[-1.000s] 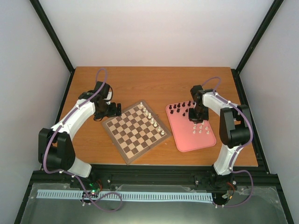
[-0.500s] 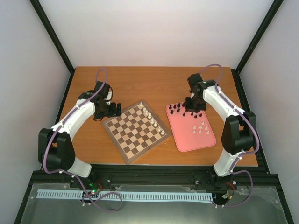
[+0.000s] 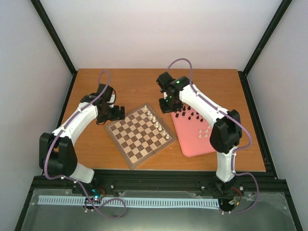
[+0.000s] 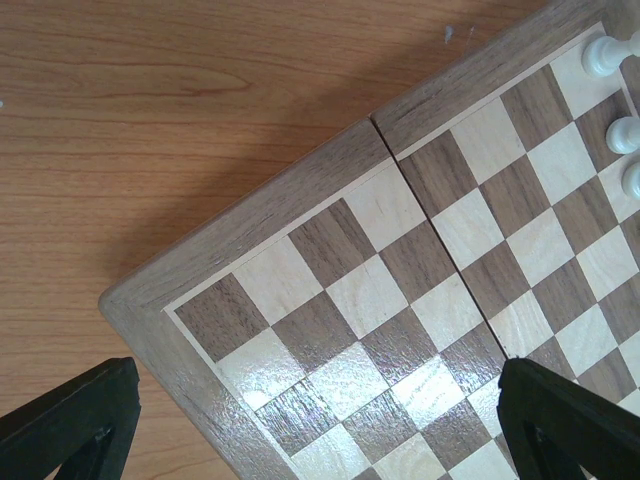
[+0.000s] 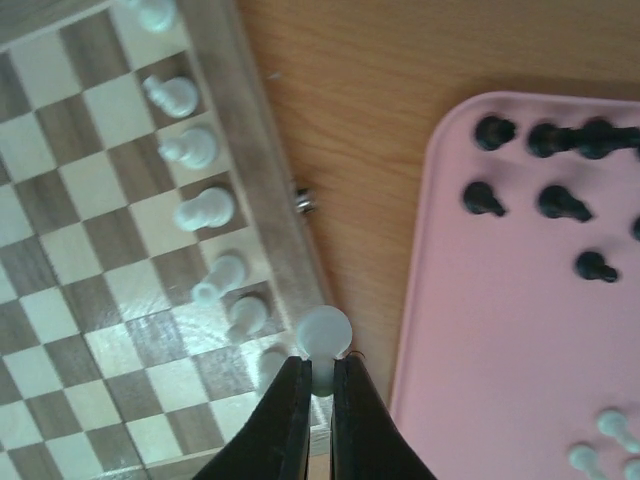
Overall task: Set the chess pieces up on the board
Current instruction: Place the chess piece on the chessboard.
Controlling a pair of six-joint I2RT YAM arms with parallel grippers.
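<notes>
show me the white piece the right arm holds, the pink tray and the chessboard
white piece (image 5: pixel 325 333): right wrist view, its round head.
pink tray (image 5: pixel 500 330): right wrist view, bare floor.
chessboard (image 4: pixel 250 215): left wrist view, brown border.

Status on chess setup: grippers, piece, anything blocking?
Left gripper open over a bare corner of the board. Right gripper shut on white piece at the board's edge, beside white row. No obstruction seen.

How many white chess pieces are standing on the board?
8 white pieces, in one row along the board's edge nearest the pink tray; the row's end is half hidden by the right gripper, which holds a ninth piece.
</notes>
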